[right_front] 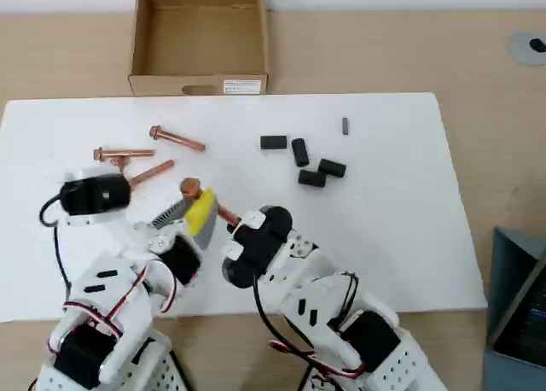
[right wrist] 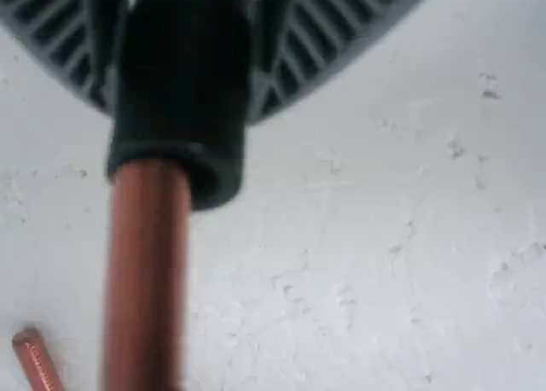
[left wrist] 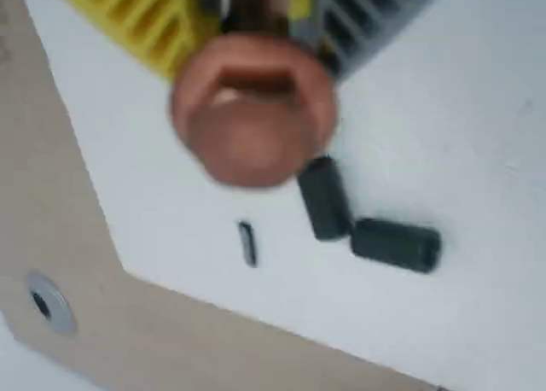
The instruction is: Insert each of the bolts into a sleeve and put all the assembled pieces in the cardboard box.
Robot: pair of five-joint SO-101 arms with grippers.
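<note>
Mating bolt and sleeve, well in front of the cardboard box point(right_front: 200, 41).
The left gripper point(right_front: 193, 208) is clamping a copper bolt point(left wrist: 253, 109) near its head. The right gripper point(right wrist: 183, 32) is pinching a black sleeve point(right wrist: 179, 101) already over the shaft's end. Both arms are angling inward; keeping the axes collinear and pushing slowly seems wisest.

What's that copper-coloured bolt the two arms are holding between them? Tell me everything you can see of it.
The bolt is copper-coloured and looks like metal, with a broad flanged head and a smooth round shaft. The left gripper clamps it just behind the head, over the white mat. It runs slantwise between the arms, and its far end sits inside a black sleeve held by the right gripper.
</note>
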